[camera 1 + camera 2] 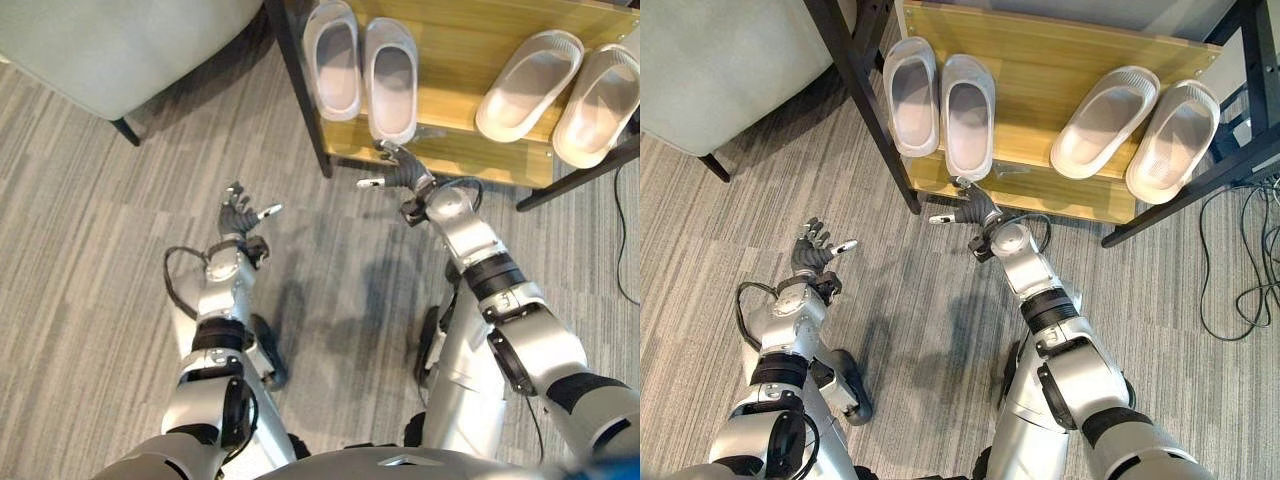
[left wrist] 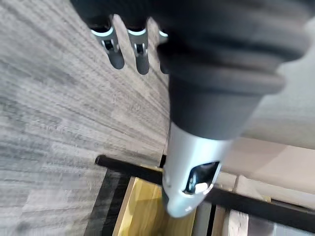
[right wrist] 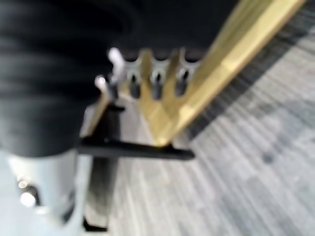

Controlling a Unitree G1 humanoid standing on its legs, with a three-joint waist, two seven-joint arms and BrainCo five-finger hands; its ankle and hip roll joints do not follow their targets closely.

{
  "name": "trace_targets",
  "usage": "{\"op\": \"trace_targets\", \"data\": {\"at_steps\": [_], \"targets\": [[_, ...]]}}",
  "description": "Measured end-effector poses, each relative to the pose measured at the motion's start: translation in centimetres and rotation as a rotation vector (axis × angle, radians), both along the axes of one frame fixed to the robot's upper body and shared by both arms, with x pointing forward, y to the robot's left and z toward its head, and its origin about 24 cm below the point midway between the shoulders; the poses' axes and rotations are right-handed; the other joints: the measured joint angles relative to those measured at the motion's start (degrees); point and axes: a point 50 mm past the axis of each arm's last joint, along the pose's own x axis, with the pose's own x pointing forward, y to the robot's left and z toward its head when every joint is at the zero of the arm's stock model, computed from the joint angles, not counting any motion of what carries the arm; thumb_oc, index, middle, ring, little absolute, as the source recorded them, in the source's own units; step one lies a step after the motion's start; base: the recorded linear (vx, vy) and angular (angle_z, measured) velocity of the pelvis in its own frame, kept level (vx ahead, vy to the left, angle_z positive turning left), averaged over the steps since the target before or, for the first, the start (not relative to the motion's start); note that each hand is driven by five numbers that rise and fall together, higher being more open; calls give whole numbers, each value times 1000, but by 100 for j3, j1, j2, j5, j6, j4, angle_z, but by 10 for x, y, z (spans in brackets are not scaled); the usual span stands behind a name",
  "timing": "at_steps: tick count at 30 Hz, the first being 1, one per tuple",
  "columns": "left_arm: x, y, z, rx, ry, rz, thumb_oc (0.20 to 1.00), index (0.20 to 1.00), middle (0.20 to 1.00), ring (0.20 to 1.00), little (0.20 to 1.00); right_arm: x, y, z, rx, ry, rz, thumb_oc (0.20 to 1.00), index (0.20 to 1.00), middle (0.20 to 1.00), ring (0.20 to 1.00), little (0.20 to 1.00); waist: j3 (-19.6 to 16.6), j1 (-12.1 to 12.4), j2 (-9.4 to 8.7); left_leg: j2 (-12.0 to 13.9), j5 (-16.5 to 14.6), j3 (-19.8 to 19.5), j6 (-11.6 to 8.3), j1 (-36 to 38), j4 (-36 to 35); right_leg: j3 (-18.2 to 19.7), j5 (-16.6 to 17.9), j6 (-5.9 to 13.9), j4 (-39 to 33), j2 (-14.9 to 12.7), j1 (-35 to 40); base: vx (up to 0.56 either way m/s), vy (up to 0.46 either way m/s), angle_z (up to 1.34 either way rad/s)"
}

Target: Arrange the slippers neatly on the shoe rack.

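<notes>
Two pairs of pale grey slippers lie on the wooden shoe rack (image 1: 470,60). The left pair (image 1: 362,65) sits side by side, toes away from me. The right pair (image 1: 560,90) lies slightly angled at the rack's right end. My right hand (image 1: 400,172) hovers open at the rack's front edge, just below the left pair's right slipper (image 1: 968,100), holding nothing. My left hand (image 1: 240,213) is raised over the carpet left of the rack, fingers spread and empty. The right wrist view shows the straight fingers (image 3: 156,78) before the rack's wooden edge (image 3: 236,54).
A grey upholstered chair (image 1: 120,45) with a dark leg stands at the upper left. The rack's black metal frame (image 1: 865,95) runs down its left side. Cables (image 1: 1250,250) lie on the striped grey carpet at the right.
</notes>
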Motion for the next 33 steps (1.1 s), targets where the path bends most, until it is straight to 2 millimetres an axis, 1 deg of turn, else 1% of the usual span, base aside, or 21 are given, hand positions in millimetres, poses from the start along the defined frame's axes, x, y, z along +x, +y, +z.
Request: {"op": "trace_targets", "data": {"at_steps": [2,4,7,8,12,15,18,22,26,29,33], "targets": [[1,-4,-1,0,7,-26,1000,1000,1000,1000,1000,3,-4,-7,-20,40,-4,1000,1000,1000,1000,1000,-9,40,16,-12,6,8,6,0,-4,9,0,-1,1,-22,2,17,-8,5],[1,-8,-2,-11,15,-34,1000,1000,1000,1000,1000,3,-6,-8,-25,41,-2,1000,1000,1000,1000,1000,-20,68,30,-20,9,17,8,0,-6,17,-1,-1,1,-55,3,14,-14,6],[1,-11,-4,-19,20,-44,1000,1000,1000,1000,1000,3,-4,-8,-12,38,21,1000,1000,1000,1000,1000,-22,78,31,-39,15,34,21,0,-7,36,-1,-2,6,-80,3,17,-16,4],[1,-11,-4,-19,20,-47,1000,1000,1000,1000,1000,4,-1,-7,-47,45,42,1000,1000,1000,1000,1000,-23,78,32,-57,20,38,29,0,-10,39,-1,-2,7,-87,3,14,-17,5],[1,-14,-4,-22,20,-65,1000,1000,1000,1000,1000,6,1,-3,-90,38,69,1000,1000,1000,1000,1000,-38,79,35,-101,41,60,38,-2,-28,55,-8,-17,10,-163,3,14,-7,6],[1,-17,-12,-23,52,-75,1000,1000,1000,1000,1000,9,5,4,-104,25,77,1000,1000,1000,1000,1000,-137,96,38,-107,49,63,40,-15,-38,57,-9,-18,9,-173,-1,5,0,1],[0,-20,-14,-19,61,-91,1000,1000,1000,1000,1000,13,5,14,-130,3,78,1000,1000,1000,1000,1000,-206,98,34,-111,51,62,43,-18,-40,60,-11,-22,10,-175,-8,0,0,0],[-2,-19,-18,-19,71,-89,1000,1000,1000,1000,1000,14,5,13,-136,11,78,1000,1000,1000,1000,1000,-301,98,38,-113,51,67,43,-20,-48,62,-13,-25,8,-176,-14,0,0,0],[-5,-22,-24,-14,100,-119,1000,1000,1000,1000,1000,19,-5,9,-193,84,68,1000,1000,1000,1000,1000,-305,117,41,-145,64,72,50,-28,-52,73,-13,-27,13,-191,-24,5,-3,1],[-4,-25,-24,-5,104,-147,1000,1000,1000,1000,1000,20,-12,11,-188,97,64,1000,1000,1000,1000,1000,-305,156,41,-155,66,79,47,-35,-53,79,-16,-35,20,-199,-41,0,0,0],[-3,-30,-24,5,117,-172,1000,1000,1000,1000,1000,21,-19,4,-205,142,56,1000,1000,1000,1000,1000,-304,231,40,-208,83,70,33,-35,-50,87,-43,-94,71,-259,-63,8,-11,5]]}}
